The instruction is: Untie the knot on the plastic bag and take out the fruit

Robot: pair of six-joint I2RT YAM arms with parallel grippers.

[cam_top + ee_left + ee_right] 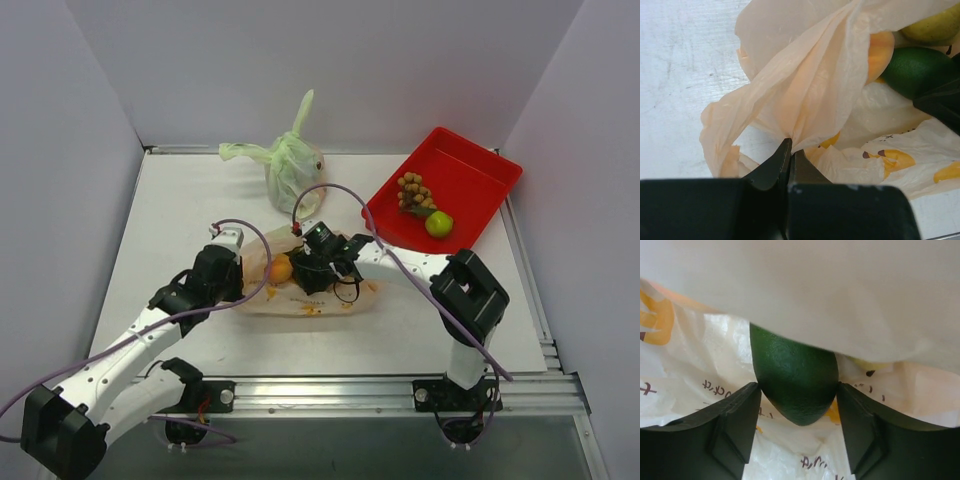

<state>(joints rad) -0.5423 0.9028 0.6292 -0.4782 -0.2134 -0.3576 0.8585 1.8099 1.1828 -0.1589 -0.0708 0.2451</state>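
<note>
The pale orange plastic bag (pixel 310 300) lies flat at the table's middle with its mouth open; no tied knot shows. My left gripper (pixel 255 275) is shut, pinching a fold of the bag (pixel 810 85) at its fingertips (pixel 791 150). My right gripper (pixel 318 268) reaches inside the bag. Its fingers (pixel 798 400) press both sides of a dark green fruit (pixel 795 375), which also shows in the left wrist view (pixel 920 70). An orange fruit (pixel 281 268) and a yellowish fruit (pixel 935 27) lie inside the bag too.
A red tray (pixel 470 180) at the back right holds a green apple (pixel 438 224) and a cluster of brown balls (pixel 414 192). A tied light green bag (pixel 292 170) stands at the back centre. White walls enclose the table.
</note>
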